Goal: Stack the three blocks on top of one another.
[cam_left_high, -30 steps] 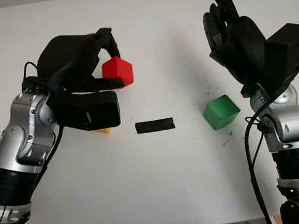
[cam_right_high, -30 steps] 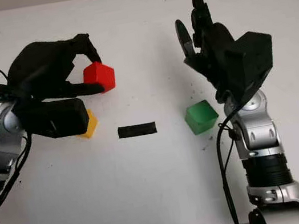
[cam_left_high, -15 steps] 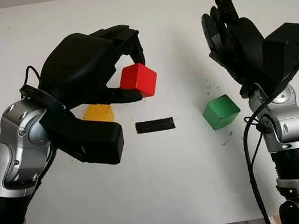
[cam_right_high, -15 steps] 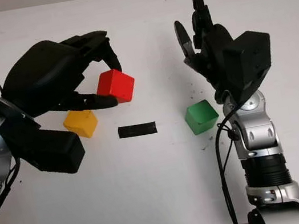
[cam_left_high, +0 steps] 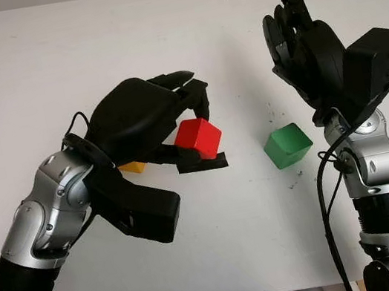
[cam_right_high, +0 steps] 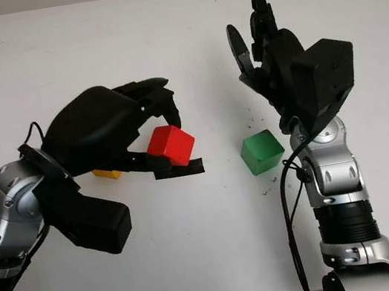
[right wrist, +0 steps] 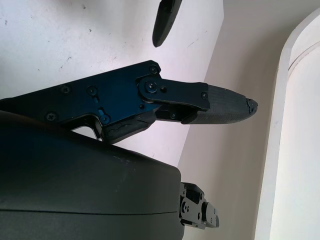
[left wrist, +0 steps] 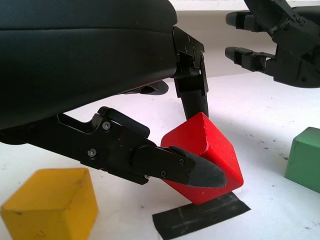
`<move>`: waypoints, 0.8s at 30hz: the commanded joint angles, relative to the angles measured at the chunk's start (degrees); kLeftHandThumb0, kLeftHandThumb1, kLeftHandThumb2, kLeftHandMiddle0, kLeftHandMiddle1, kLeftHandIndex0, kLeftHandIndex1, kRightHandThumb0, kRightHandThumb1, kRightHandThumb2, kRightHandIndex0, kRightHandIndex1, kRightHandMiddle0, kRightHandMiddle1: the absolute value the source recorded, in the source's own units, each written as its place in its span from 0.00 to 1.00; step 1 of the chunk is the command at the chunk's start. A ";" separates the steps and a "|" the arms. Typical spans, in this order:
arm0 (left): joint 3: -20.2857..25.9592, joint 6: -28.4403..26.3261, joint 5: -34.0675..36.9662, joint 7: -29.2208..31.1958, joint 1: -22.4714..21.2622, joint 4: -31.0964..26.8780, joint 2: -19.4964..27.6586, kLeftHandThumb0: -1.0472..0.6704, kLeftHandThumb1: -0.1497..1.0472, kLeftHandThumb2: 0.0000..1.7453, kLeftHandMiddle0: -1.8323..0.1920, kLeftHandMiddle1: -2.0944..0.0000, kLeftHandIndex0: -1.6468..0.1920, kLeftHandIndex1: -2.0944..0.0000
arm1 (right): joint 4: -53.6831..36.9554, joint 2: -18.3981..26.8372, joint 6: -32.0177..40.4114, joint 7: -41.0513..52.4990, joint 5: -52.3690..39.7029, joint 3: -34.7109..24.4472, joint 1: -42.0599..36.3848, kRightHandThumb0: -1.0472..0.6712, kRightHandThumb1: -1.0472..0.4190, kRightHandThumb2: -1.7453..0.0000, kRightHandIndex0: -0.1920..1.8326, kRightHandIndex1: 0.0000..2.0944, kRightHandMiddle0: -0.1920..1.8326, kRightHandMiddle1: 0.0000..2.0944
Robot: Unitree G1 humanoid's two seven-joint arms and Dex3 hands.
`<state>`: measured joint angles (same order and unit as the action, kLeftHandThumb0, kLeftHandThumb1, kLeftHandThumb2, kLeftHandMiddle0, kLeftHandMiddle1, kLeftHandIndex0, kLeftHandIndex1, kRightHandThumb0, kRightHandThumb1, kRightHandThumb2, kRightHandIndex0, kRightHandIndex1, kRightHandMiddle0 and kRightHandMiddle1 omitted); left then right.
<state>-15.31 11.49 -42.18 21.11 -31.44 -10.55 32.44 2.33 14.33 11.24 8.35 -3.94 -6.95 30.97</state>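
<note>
My left hand (cam_left_high: 194, 134) is shut on the red block (cam_left_high: 199, 139), holding it tilted just above the black tape strip (cam_left_high: 211, 163) near the table's middle. In the left wrist view the red block (left wrist: 204, 157) is pinched between a thumb pad (left wrist: 197, 171) and an upper finger. The yellow block (cam_right_high: 107, 175) sits on the table behind that hand, mostly hidden by it; it lies beside the palm as the yellow block (left wrist: 50, 204). The green block (cam_left_high: 287, 146) rests on the table to the right. My right hand (cam_left_high: 295, 30) is open, raised behind the green block.
The white table (cam_left_high: 220, 246) has free room in front and at the far side. Small dark specks mark the surface around the green block.
My left hand has carried the red block to the right and toward me, from above the yellow block to over the tape strip. The right hand has stayed put.
</note>
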 commanded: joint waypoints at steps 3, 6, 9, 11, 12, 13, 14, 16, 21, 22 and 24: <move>-0.74 0.84 0.13 -1.44 1.52 1.63 -1.30 0.34 1.00 0.20 0.79 0.98 0.82 0.07 | -1.45 -0.04 0.48 -0.19 -0.22 -0.09 -0.71 0.17 0.00 0.70 0.00 0.00 0.00 0.00; -0.72 1.71 0.95 -2.45 2.26 2.57 -2.07 0.33 1.00 0.21 0.79 0.98 0.83 0.03 | -1.60 -0.04 0.73 -0.37 -0.03 0.06 -0.67 0.17 0.00 0.70 0.00 0.00 0.00 0.00; -0.52 1.82 1.41 -3.59 2.91 2.98 -3.06 0.34 1.00 0.21 0.79 0.98 0.86 0.05 | -1.51 0.15 0.73 -0.24 0.21 0.21 -0.66 0.17 0.00 0.70 0.00 0.00 0.00 0.00; -0.42 1.77 1.14 -4.53 3.12 3.28 -3.59 0.35 1.00 0.21 0.79 0.98 0.87 0.06 | -1.33 0.19 0.48 -0.03 0.15 0.18 -0.66 0.17 0.00 0.69 0.00 0.00 0.00 0.00; -0.35 1.89 0.86 -5.50 3.12 3.82 -3.90 0.35 1.00 0.21 0.79 0.98 0.87 0.06 | -1.29 0.12 0.45 0.00 0.04 0.11 -0.65 0.17 0.00 0.69 0.00 0.00 0.00 0.00; -0.27 1.94 0.84 -6.29 3.08 4.42 -4.23 0.35 1.00 0.21 0.79 0.98 0.86 0.05 | -1.31 0.03 0.53 -0.02 -0.05 0.06 -0.63 0.17 0.00 0.70 0.00 0.00 0.00 0.00; -0.24 1.82 0.82 -6.81 3.03 4.93 -4.48 0.35 1.00 0.21 0.79 0.98 0.86 0.04 | -1.33 0.00 0.59 -0.04 -0.08 0.04 -0.62 0.17 0.00 0.70 0.00 0.00 0.00 0.00; -0.25 1.48 1.07 -7.08 2.93 5.76 -4.71 0.35 1.00 0.22 0.79 0.98 0.85 0.01 | -1.38 -0.07 0.60 -0.22 0.01 0.04 -0.63 0.17 0.00 0.70 0.00 0.00 0.00 0.00; -0.06 0.39 2.19 -6.21 2.82 6.72 -4.90 0.35 1.00 0.22 0.79 0.98 0.86 0.03 | -1.51 0.15 0.52 -0.09 0.09 0.08 -0.71 0.16 0.00 0.70 0.00 0.00 0.00 0.00; -0.07 0.02 2.20 -6.15 2.81 6.78 -4.88 0.35 1.00 0.21 0.79 0.97 0.85 0.05 | -1.56 0.20 0.60 -0.03 0.10 0.10 -0.72 0.17 0.00 0.70 0.00 0.00 0.00 0.00; -0.17 -1.06 1.26 -6.38 2.82 6.79 -4.70 0.35 1.00 0.20 0.78 0.97 0.84 0.05 | -1.62 0.21 0.90 -0.08 0.17 0.15 -0.67 0.17 0.00 0.70 0.00 0.00 0.00 0.00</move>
<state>-15.71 10.78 -40.63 14.87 -28.84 -3.74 27.88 2.19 14.33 11.95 8.25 -3.78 -6.93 30.94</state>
